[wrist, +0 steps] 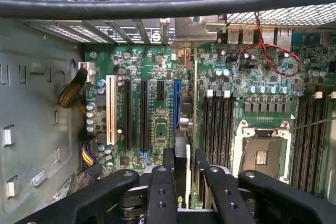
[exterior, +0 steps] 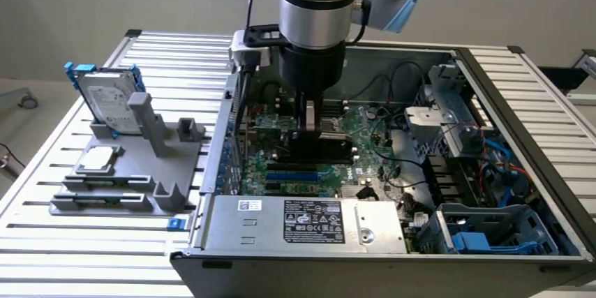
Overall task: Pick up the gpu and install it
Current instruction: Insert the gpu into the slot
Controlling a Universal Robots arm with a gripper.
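fingers (wrist: 160,187) clamped on the gpu (exterior: 322,150), card upright, edge down | gripper (exterior: 314,125) inside the open computer case (exterior: 373,273), over the motherboard (exterior: 373,137) slots | hard drive (exterior: 107,99) on grey stand (exterior: 121,193), exterior view's left, well apart

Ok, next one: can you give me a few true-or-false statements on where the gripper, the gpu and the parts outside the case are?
1. The gripper is down inside the open computer case. True.
2. It is closed on the gpu above the motherboard. True.
3. The hard drive lies inside the case. False: it stands in the gray fixture outside the case, at the exterior view's left.
4. The processor chip is in the gripper. False: it lies on the fixture.
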